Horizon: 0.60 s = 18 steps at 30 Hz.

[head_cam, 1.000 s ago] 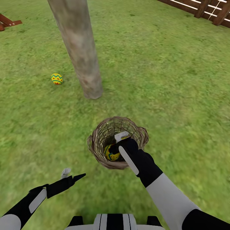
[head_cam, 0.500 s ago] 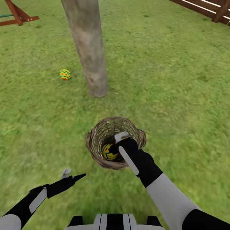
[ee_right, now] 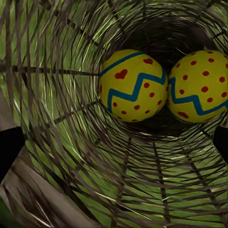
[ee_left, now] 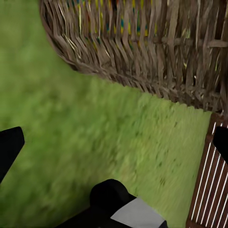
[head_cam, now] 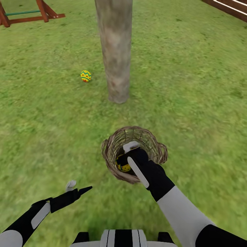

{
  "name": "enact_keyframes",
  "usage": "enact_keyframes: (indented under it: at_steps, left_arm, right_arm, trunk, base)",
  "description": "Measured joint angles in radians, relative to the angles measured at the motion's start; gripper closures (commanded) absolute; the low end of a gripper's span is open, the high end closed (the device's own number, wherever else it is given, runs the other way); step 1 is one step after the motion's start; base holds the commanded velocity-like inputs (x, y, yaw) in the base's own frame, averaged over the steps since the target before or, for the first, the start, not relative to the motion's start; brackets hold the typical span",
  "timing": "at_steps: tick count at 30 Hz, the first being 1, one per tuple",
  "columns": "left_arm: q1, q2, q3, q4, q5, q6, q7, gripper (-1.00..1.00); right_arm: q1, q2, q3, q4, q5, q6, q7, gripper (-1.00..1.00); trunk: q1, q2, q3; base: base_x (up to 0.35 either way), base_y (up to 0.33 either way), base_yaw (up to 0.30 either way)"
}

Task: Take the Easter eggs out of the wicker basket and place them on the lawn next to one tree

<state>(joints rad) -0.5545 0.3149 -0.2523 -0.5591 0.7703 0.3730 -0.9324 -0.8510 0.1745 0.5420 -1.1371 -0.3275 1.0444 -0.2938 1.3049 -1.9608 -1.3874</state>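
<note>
The wicker basket stands on the lawn just in front of me. My right gripper reaches down inside it, open. Two Easter eggs lie side by side at the basket's bottom, beyond the fingertips of the right gripper; one egg peeks out under the hand. A third egg rests on the grass left of the tree trunk. My left gripper hovers open over grass, left of the basket, whose woven wall faces the left gripper.
A red-brown wooden swing frame stands at the far left and a wooden fence at the far right. Open grass lies all around the trunk and basket. A brown slatted board edges the left wrist view.
The whole picture has swung: trunk, lawn egg and swing frame now sit further right, so the camera turned. Both arms keep their pose, and the basket sits slightly further right around my right gripper.
</note>
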Motion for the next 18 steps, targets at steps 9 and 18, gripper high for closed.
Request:
enact_keyframes:
  at_steps: [9,18]
  left_arm:
    - [0.0,0.0,0.0,-0.005,0.0,0.001,0.0,-1.0]
    - [0.0,0.0,0.0,-0.005,0.001,0.002,0.0,-1.0]
  right_arm:
    - [0.0,0.0,-0.001,-0.003,0.0,0.0,-0.003,-1.0]
    - [0.0,0.0,0.0,-0.002,0.0,0.0,0.0,-1.0]
  trunk:
    - [0.0,0.0,0.0]
    - [0.0,0.0,0.0]
  base:
    - [0.0,-0.312,0.279]
    - [0.0,-0.274,0.279]
